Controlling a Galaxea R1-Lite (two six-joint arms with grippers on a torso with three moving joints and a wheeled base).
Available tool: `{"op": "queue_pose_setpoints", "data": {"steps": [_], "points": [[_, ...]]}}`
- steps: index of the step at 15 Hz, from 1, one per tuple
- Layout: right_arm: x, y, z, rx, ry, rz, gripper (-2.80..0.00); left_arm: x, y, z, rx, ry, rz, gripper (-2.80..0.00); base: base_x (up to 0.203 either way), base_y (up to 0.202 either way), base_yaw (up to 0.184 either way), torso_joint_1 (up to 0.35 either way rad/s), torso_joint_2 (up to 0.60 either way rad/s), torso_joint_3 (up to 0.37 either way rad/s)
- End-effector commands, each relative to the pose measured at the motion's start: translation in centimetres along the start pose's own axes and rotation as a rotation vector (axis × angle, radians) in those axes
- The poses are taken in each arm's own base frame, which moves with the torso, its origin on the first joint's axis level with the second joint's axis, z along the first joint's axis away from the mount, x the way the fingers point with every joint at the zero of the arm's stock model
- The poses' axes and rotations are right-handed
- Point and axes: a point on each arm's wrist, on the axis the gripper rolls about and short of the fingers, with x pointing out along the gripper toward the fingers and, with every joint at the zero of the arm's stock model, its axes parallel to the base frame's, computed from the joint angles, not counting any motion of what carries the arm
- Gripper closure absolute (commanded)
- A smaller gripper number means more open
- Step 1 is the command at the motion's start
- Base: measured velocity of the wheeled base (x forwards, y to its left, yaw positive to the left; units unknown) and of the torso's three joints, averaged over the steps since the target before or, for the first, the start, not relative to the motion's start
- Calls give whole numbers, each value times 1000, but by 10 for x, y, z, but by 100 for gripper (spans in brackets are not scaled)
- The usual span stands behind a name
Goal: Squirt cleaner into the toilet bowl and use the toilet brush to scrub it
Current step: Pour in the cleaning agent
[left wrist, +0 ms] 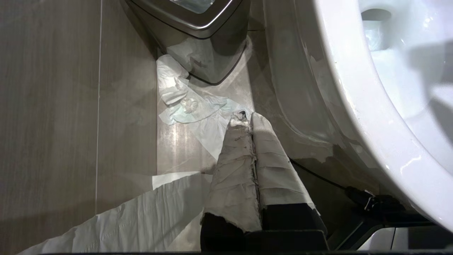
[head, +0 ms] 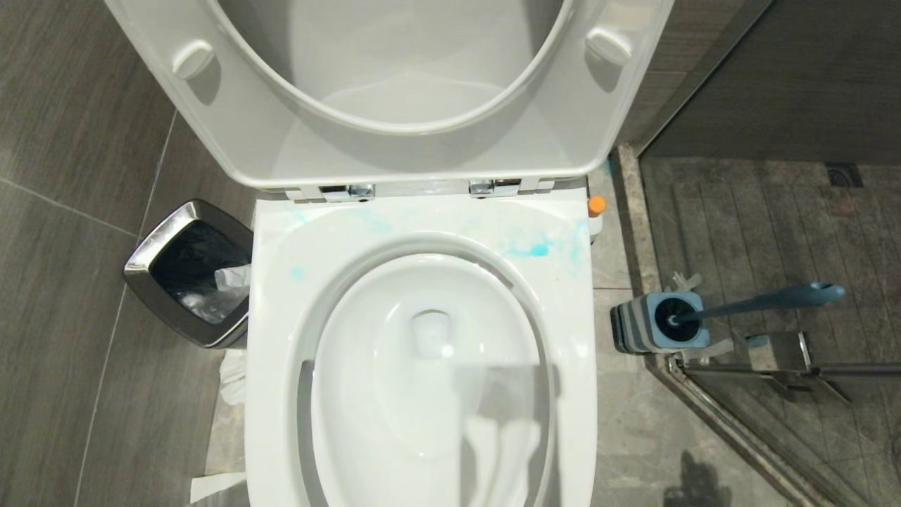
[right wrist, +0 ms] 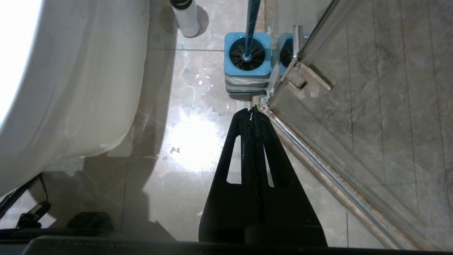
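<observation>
Both grippers, left gripper [left wrist: 246,118] and right gripper [right wrist: 252,112], are hanging closed and empty beside the toilet bowl [head: 422,366]. Cleaner [head: 596,211] is tucked behind its right rear corner, toilet brush [head: 746,303] just right; reaching there is probably risking clipping the shower door [right wrist: 371,117].

A steel-rimmed waste bin [head: 191,273] with a black liner stands on the grey floor tiles [head: 63,338]. Crumpled tissue paper [left wrist: 184,102] lies beside it.
</observation>
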Motion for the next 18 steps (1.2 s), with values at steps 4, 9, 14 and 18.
{"op": "queue_pose_setpoints", "data": {"steps": [4,9,14,18], "points": [[1,0,-6,0,22,-2,0,0,0,-1,-1,4,1,0,0,0,0,1,2,-32],[1,0,-6,0,22,-2,0,0,0,-1,0,4,1,0,0,0,0,2,1,-67],[1,0,-6,1,22,-1,0,0,0,-1,-1,4,1,0,0,0,0,1,3,-50],[1,0,-6,1,22,-2,0,0,0,-1,-1,4,1,0,0,0,0,5,2,-144]]}}
